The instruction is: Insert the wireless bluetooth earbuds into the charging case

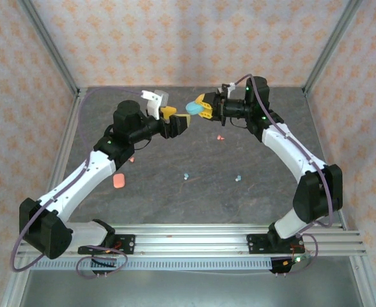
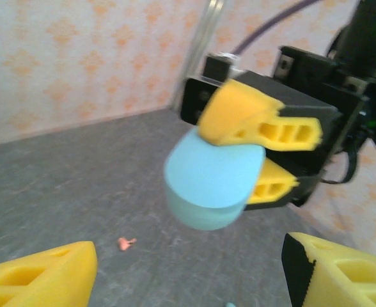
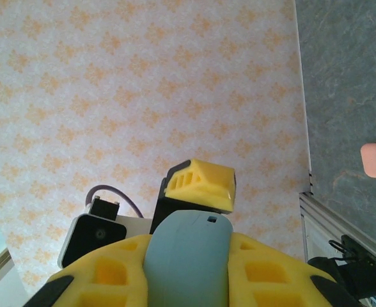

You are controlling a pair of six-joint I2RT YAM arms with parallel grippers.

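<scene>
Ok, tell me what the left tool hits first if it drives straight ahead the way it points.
The light blue case, clamped in the right tool, sits dead ahead of the open left tool. Nothing seems to lie between them, though depth is hard to judge.

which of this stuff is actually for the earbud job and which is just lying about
For the job: light blue case, held in the right gripper; open left gripper; blue earbuds; pink earbuds; pink case.
Just there: mounting rail; patterned walls.
</scene>
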